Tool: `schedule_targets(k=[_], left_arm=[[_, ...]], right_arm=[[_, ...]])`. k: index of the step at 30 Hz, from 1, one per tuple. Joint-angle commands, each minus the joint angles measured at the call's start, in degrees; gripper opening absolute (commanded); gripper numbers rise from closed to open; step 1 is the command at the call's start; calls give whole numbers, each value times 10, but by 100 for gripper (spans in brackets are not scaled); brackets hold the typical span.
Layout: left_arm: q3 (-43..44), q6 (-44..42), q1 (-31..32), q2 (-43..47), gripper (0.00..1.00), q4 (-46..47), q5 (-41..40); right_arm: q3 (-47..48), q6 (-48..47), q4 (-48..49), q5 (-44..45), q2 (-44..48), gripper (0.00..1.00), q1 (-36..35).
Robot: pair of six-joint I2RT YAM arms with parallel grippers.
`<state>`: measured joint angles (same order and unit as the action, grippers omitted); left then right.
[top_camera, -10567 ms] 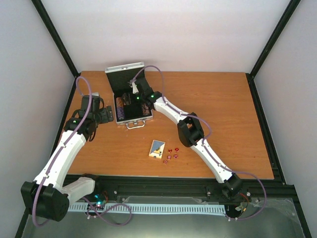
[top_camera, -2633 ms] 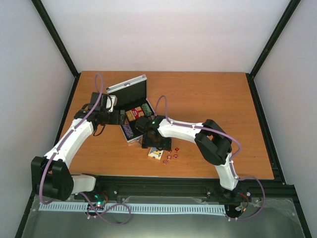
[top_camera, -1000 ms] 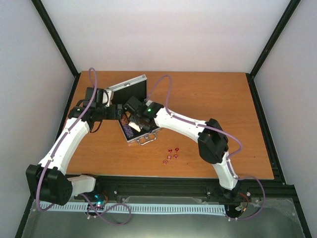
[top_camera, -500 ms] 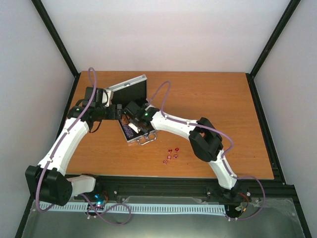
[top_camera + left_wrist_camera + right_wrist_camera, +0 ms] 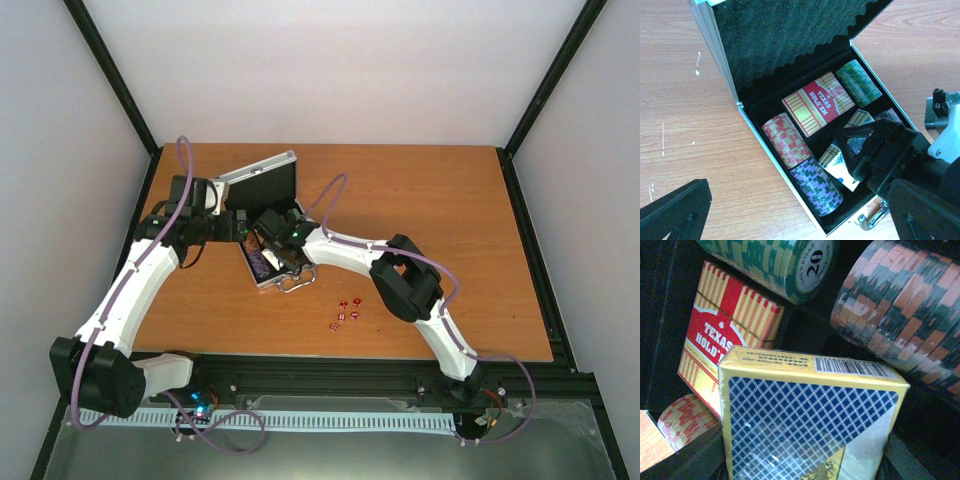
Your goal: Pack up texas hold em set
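Here, blue-yellow deck point(image 5: 810, 420) between right jaws, inside briefcase point(image 5: 754, 129)

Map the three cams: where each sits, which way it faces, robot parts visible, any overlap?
Top external: high behind the bases, looking down on the brown wooden table; both arms whole, meeting over the open silver aluminium briefcase.
Left wrist: beside the briefcase, looking into it; own dark fingers, plus right end effector.
Right wrist: inside the briefcase, close on the blue-and-yellow card deck; own dark fingers at both sides of it.
Shared: both wrist views show the red card deck.
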<state>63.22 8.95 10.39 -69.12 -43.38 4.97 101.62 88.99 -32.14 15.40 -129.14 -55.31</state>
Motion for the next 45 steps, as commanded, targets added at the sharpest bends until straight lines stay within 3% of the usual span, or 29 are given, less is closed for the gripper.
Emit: schedule_targets(k=[1, 3, 5, 11, 19, 29, 38, 45], left_arm=[[2, -7, -4, 18, 100, 2, 7], [2, -6, -4, 19, 100, 2, 7], [5, -5, -4, 18, 100, 1, 8], [9, -6, -4, 13, 100, 1, 3], [10, 2, -4, 5, 100, 10, 1], [19, 15, -4, 2, 100, 17, -15], [23, 18, -4, -9, 100, 16, -22], [23, 16, -4, -21, 100, 20, -29]], right_arm=[[-6, 15, -18, 0, 9, 74, -3], [5, 5, -40, 0, 16, 93, -3], [11, -8, -55, -3, 26, 100, -3], [20, -70, -88, -41, 54, 100, -4], [42, -293, -64, -59, 84, 100, 14], [157, -471, -57, -225, -38, 100, 81], [196, -527, -54, -310, -78, 100, 81], [163, -554, -92, -273, -63, 100, 73]])
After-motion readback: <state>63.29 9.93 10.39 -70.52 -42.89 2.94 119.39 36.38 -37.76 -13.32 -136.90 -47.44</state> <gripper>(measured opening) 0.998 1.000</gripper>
